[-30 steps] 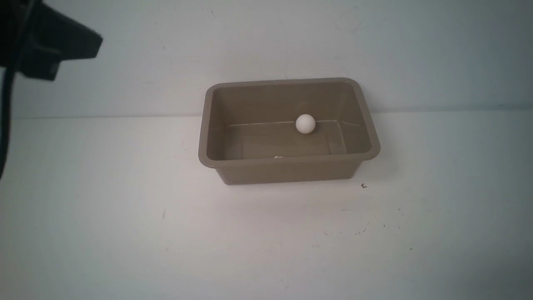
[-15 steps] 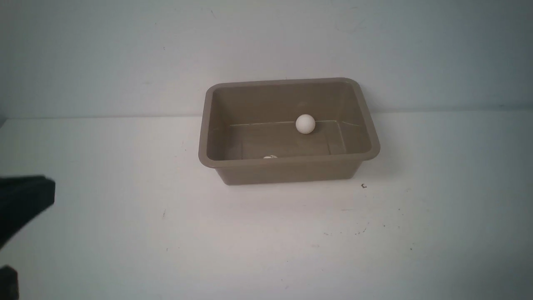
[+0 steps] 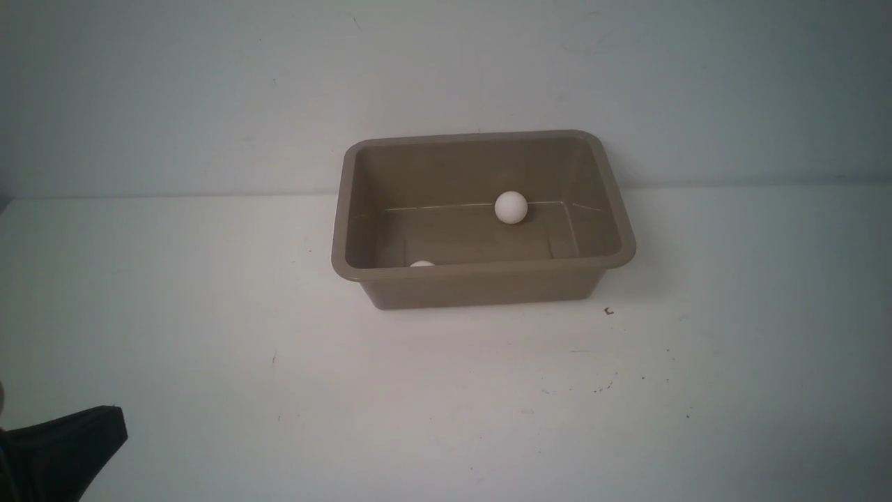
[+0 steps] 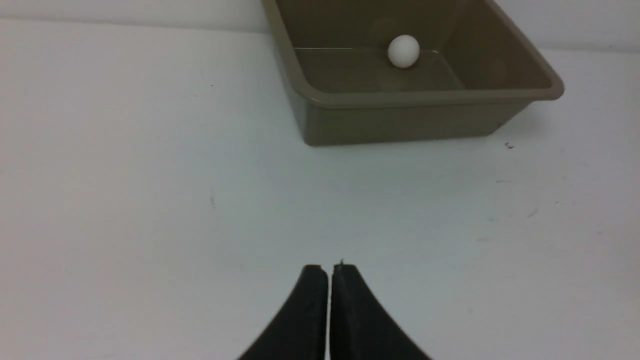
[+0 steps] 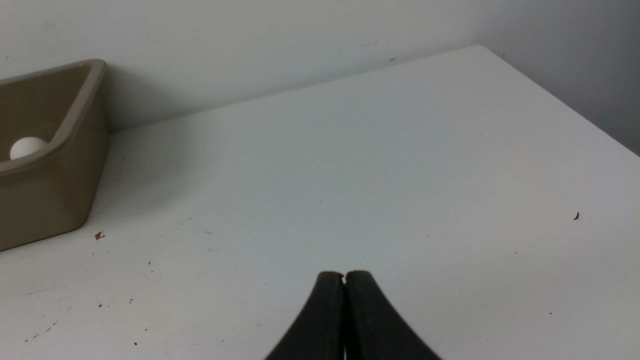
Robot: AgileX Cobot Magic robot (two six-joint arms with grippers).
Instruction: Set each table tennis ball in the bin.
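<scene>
Near ball: only a white sliver of this table tennis ball (image 3: 423, 264) shows above the front rim in the front view; the rest is hidden behind the bin's near wall, toward its left end.
Far ball: this table tennis ball (image 3: 511, 208) sits inside, right of centre by the far wall, fully seen from the front, partly cut by the rim in the right wrist view.
Printed mark: cannot make one out on either ball.
Bin: taupe tub (image 3: 481, 284), upright on the white table (image 3: 446, 390), both balls within; its far edge is cropped in the left wrist view, and only one end shows in the right wrist view.
Left claw: left gripper (image 4: 330, 272) clenched, fingertips drawn in, nothing between them; in the front view only a dark part enters at the lower left corner.
Right claw: right gripper (image 5: 345, 277) clenched, tips together, empty; outside the front view.
Edges: pale wall (image 3: 446, 63) rises close behind the bin.
Open room: bare tabletop lies in front of the bin and to both sides.
</scene>
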